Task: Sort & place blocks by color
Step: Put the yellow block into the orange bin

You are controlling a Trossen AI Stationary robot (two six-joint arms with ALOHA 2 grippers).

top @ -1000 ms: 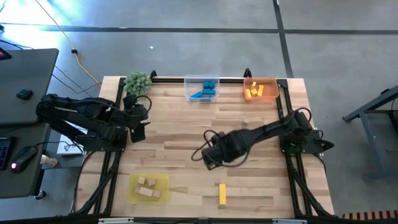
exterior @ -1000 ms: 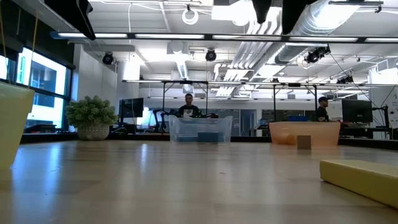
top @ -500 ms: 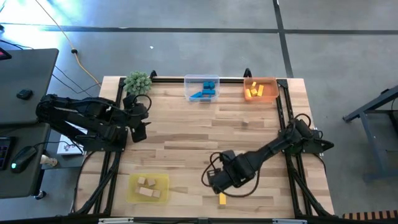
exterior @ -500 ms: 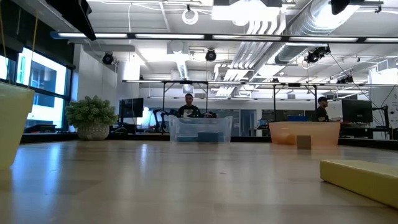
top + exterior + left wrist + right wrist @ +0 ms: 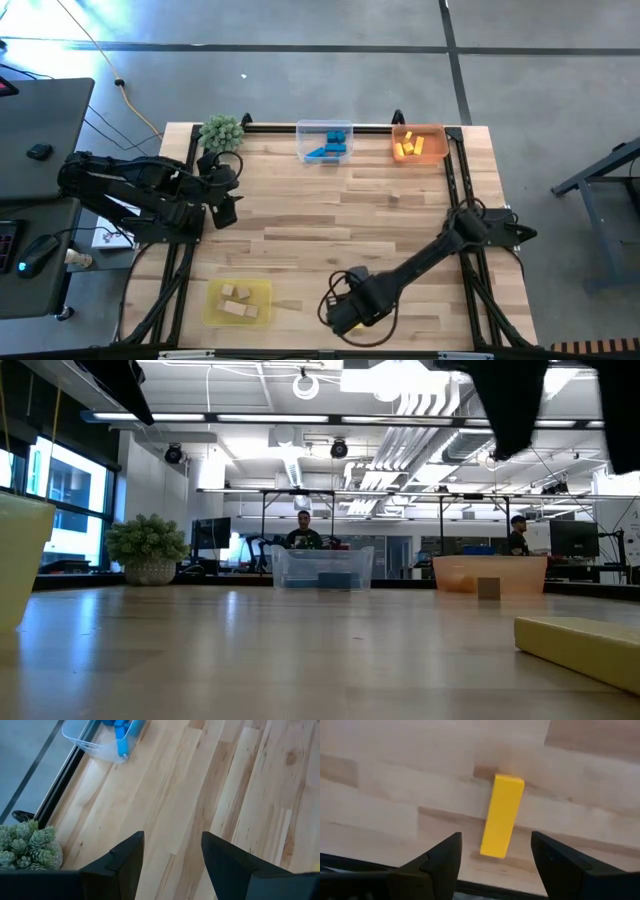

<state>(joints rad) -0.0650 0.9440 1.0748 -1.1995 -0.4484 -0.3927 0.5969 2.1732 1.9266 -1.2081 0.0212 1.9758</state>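
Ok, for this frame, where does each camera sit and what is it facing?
High: overhead, facing down; both arms, table.
Low: table height, facing the room; clear tray, yellow bar.
Left wrist: on the parked arm; left gripper open, plant ball.
Right wrist: right gripper open above that bar.

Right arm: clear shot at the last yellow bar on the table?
Probably yes. The right end effector hangs open right over the yellow bar, which lies flat and alone on the table, nothing beside it or between its fingers and the bar.
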